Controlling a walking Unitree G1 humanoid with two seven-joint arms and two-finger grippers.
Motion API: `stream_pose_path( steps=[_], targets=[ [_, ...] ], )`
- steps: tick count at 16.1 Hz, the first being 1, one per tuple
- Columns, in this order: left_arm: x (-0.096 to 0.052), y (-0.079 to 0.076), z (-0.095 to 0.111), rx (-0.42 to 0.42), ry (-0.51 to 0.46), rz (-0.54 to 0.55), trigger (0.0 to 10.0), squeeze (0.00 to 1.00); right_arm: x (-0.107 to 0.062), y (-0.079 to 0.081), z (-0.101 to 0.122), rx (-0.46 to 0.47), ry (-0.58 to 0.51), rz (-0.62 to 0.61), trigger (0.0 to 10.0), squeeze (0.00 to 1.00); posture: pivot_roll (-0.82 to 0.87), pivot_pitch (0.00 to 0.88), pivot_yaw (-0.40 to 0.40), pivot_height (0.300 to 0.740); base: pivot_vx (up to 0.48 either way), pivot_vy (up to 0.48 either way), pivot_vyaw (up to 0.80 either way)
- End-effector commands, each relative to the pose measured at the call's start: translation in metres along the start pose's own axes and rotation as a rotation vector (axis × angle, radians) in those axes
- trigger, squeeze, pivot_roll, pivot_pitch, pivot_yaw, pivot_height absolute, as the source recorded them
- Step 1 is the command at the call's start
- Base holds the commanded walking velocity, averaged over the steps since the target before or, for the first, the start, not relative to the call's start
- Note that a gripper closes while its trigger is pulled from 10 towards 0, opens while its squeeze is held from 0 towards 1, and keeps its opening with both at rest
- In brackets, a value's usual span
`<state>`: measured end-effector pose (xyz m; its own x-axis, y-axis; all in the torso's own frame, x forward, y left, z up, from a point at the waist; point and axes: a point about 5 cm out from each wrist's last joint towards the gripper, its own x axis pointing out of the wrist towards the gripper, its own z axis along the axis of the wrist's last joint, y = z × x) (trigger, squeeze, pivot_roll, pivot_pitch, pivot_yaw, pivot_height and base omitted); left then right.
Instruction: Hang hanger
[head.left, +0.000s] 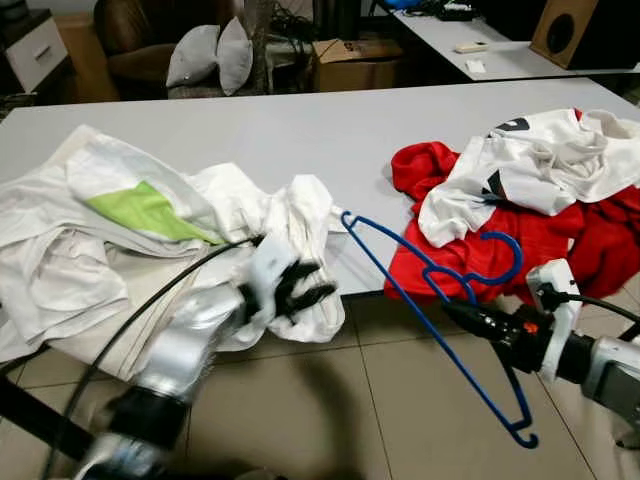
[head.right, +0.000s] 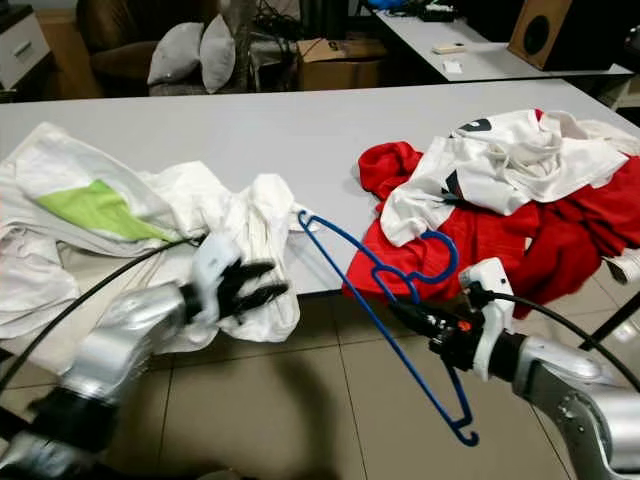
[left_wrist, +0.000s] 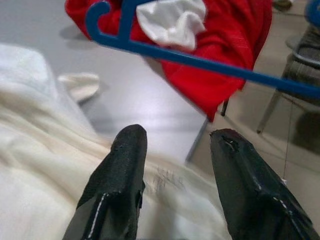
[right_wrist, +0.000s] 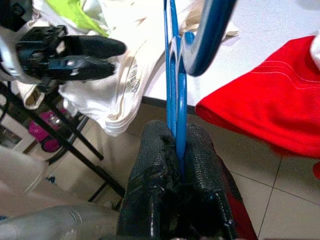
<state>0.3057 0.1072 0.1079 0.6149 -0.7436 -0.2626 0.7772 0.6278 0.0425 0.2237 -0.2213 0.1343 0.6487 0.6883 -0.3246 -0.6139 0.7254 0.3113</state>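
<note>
While the right pincer pinches the blue hanger slantwise, the left pincer — fingers spread — hovers at the white garment just beside its near tip.

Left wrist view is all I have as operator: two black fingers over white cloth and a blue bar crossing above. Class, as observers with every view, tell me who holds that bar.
Observer: The right gripper holds the blue hanger, fingers shut on its thin bar.
Operator: Where is the hanger's hook?
Observer: It curls over the red garment at the table's front edge.
Operator: And my own gripper?
Observer: The left gripper is open at the white shirt that droops over the table's edge.
</note>
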Motion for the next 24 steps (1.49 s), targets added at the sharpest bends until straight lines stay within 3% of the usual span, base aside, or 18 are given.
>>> stream_pose_path(
  steps=[1,3,6,7,9,11,14,17,18,19,24],
  targets=[
    [0.003,0.007,-0.003,0.011,0.027,0.072,10.0,1.00,-0.001,0.003,0.006,-0.016,-0.014,-0.002,10.0,0.00,-0.13,0.000,0.047,0.740,0.000,0.000,0.00],
    [0.007,0.025,0.002,0.013,0.035,0.225,10.0,1.00,0.000,0.006,0.007,-0.021,-0.023,0.005,10.0,0.00,-0.14,0.000,0.059,0.740,0.000,0.000,0.00],
    [0.002,0.040,0.007,-0.028,0.005,0.328,10.0,0.97,0.001,0.011,0.006,-0.019,-0.029,0.013,10.0,0.00,-0.15,0.000,0.067,0.740,0.000,0.000,0.00],
    [-0.005,0.041,0.009,-0.060,-0.023,0.310,10.0,0.00,-0.001,0.013,0.005,-0.018,-0.027,0.021,10.0,0.00,-0.15,0.000,0.068,0.740,0.000,0.000,0.00],
    [-0.010,0.042,0.009,-0.069,-0.017,0.301,10.0,0.00,-0.002,0.014,0.004,-0.017,-0.023,0.027,10.0,0.00,-0.14,0.000,0.065,0.740,0.000,0.000,0.00],
    [-0.013,0.039,-0.005,-0.085,0.075,0.284,10.0,0.00,-0.003,0.015,0.004,-0.019,-0.016,0.041,10.0,0.00,-0.13,0.000,0.054,0.740,0.000,0.000,0.00],
    [-0.007,0.026,-0.009,-0.223,0.065,0.212,10.0,0.00,0.000,0.016,0.005,-0.022,-0.013,0.049,10.0,0.00,-0.13,0.000,0.053,0.740,0.000,0.000,0.00],
    [-0.008,0.027,-0.018,-0.217,0.130,0.242,10.0,0.00,0.001,0.017,0.005,-0.027,-0.008,0.057,10.0,0.00,-0.13,0.000,0.051,0.740,0.000,0.000,0.00],
    [-0.009,0.027,-0.018,-0.224,0.134,0.240,6.2,0.00,0.001,0.016,0.005,-0.029,-0.006,0.058,10.0,0.00,-0.13,0.000,0.051,0.740,0.000,0.000,0.00],
    [-0.008,0.026,-0.018,-0.250,0.120,0.231,0.0,0.00,0.001,0.016,0.006,-0.030,-0.004,0.059,10.0,0.00,-0.13,0.000,0.050,0.740,0.000,0.000,0.00],
    [-0.007,0.028,-0.012,-0.224,0.091,0.242,0.0,0.00,0.001,0.016,0.004,-0.035,0.004,0.061,10.0,0.00,-0.13,0.000,0.051,0.740,0.000,0.000,0.00]
  ],
)
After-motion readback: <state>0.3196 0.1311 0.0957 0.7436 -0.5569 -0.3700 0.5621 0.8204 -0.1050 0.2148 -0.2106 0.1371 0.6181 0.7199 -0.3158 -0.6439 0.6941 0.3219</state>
